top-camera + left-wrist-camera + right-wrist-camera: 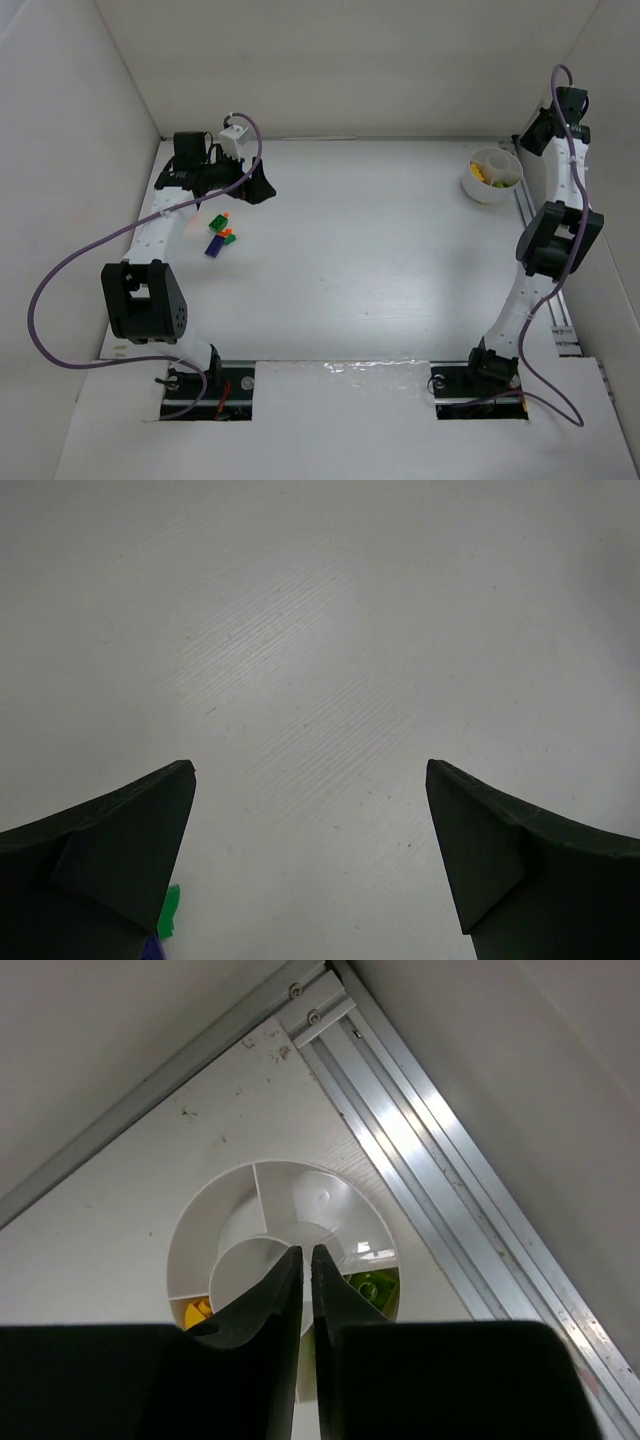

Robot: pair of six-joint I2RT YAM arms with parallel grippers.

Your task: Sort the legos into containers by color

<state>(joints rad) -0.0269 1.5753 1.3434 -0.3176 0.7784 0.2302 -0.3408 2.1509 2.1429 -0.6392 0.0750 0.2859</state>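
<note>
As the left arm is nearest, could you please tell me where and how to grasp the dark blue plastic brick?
Probably across the long sides of the dark blue plastic brick, down from above with the open left pincer: it lies flat and elongated, with an orange plastic brick close at its far end.

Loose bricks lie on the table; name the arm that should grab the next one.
Left. Its open claw hovers right beside the loose bricks, a green brick by its finger. The right claw is nearly closed above the cup, far across the table.
</note>
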